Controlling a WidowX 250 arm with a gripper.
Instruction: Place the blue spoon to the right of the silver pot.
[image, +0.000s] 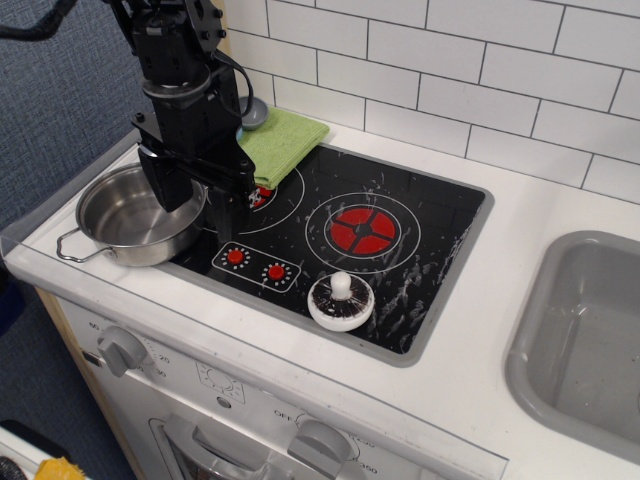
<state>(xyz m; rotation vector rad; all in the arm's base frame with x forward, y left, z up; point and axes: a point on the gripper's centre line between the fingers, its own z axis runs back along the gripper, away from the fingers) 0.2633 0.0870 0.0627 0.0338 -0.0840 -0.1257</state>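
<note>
My gripper (205, 205) hangs low over the pot's right rim; its fingers (170, 180) are spread apart, and I think nothing sits between them, though the view is dark there. The pot (125, 215) looks empty, near the counter's left edge. The spoon (252, 112) lies behind the cloth (282, 140). Bare hob (440, 215) lies rightward.

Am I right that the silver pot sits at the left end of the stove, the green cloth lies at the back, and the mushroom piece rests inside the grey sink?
Not quite: the mushroom piece is not in the grey sink; it rests on the front edge of the black cooktop. The observation.image view shows this. The silver pot at the left end and the green cloth at the back are as you say.
</note>
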